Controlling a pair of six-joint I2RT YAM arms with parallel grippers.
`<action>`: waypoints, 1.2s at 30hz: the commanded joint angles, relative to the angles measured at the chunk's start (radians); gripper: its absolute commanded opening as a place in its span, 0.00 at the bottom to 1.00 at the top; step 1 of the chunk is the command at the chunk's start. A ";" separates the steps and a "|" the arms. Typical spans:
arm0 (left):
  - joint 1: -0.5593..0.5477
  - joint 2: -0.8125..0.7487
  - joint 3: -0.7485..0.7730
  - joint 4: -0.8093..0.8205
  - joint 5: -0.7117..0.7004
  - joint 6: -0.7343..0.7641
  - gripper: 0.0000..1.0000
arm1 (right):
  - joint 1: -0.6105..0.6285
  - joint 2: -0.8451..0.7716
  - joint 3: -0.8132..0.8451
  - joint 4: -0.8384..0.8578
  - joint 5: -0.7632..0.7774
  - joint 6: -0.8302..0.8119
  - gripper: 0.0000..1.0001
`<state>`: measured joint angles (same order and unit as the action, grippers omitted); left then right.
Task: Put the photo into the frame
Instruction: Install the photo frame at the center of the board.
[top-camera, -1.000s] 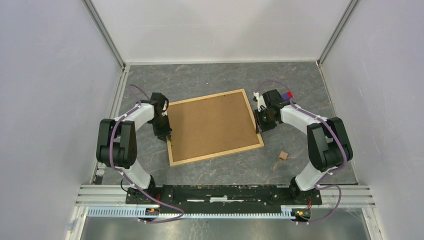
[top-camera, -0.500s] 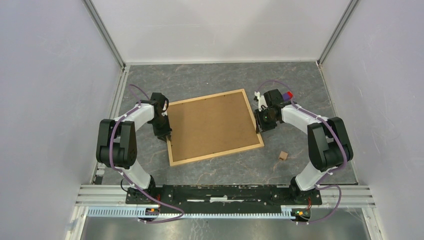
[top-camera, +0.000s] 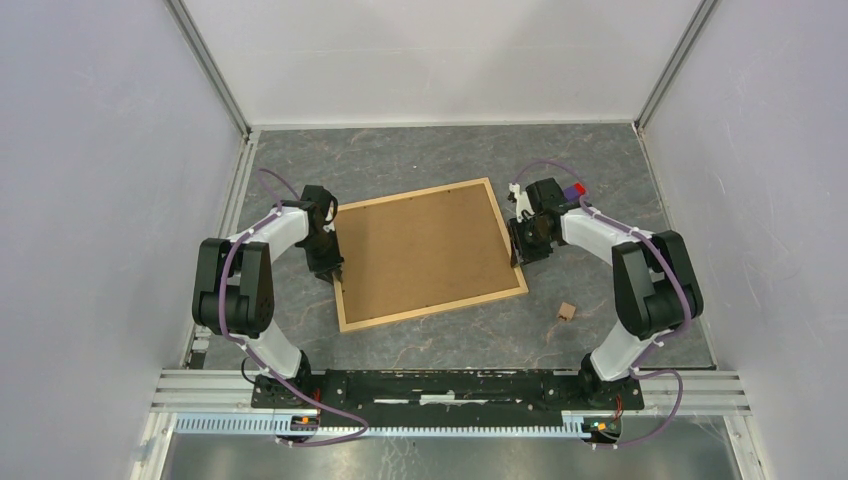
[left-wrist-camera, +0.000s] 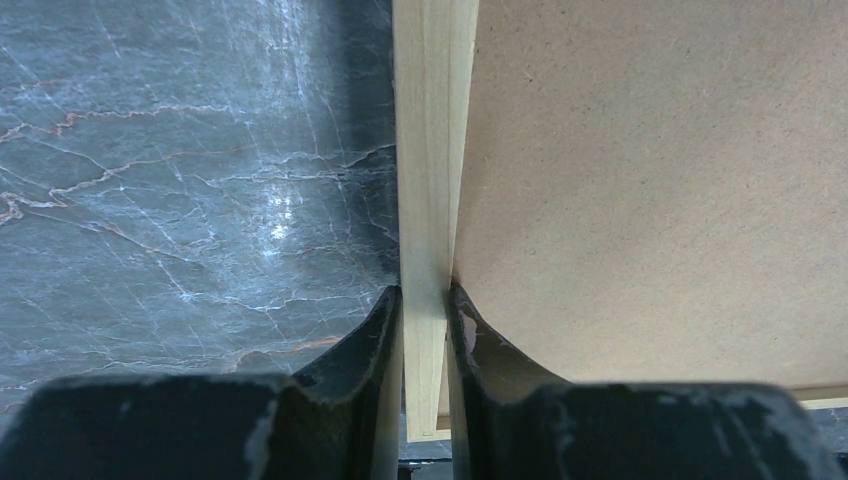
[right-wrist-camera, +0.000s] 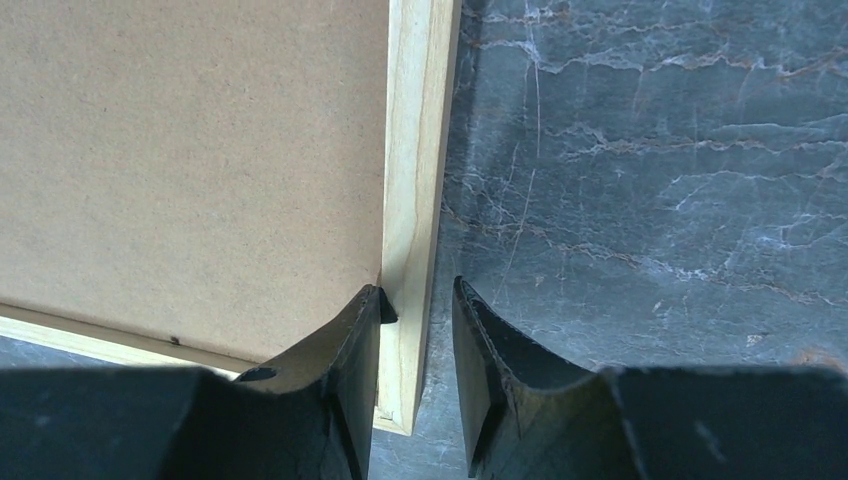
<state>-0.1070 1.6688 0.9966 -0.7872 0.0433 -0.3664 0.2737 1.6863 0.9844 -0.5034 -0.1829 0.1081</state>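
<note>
The frame (top-camera: 425, 250) lies back side up in the middle of the table, its brown fibreboard panel facing me. The photo is out of view. My left gripper (top-camera: 335, 272) is shut on the frame's left wood strip (left-wrist-camera: 432, 150) near its front corner, both fingers pressed on the wood. My right gripper (top-camera: 518, 255) straddles the right wood strip (right-wrist-camera: 415, 150) near its front corner. Its inner finger (right-wrist-camera: 355, 340) touches the strip; its outer finger (right-wrist-camera: 480, 350) stands apart from it with a gap.
A small wooden block (top-camera: 567, 311) lies on the grey marble table to the right of the frame's front corner. A small red and blue thing (top-camera: 574, 189) shows behind the right wrist. White walls close in the table on three sides.
The right arm has shifted very slightly. The frame and the left arm have not moved.
</note>
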 joint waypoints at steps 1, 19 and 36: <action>0.002 -0.024 -0.001 0.028 -0.054 0.035 0.02 | -0.015 0.088 -0.035 0.041 0.170 -0.015 0.37; -0.003 -0.034 -0.006 0.029 -0.052 0.035 0.02 | 0.024 -0.091 0.069 -0.045 0.082 -0.034 0.49; -0.003 -0.029 -0.006 0.029 -0.052 0.035 0.02 | 0.030 -0.018 0.023 -0.012 -0.016 -0.053 0.40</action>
<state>-0.1074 1.6615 0.9939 -0.7830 0.0162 -0.3645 0.2874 1.6611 1.0088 -0.5385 -0.1764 0.0719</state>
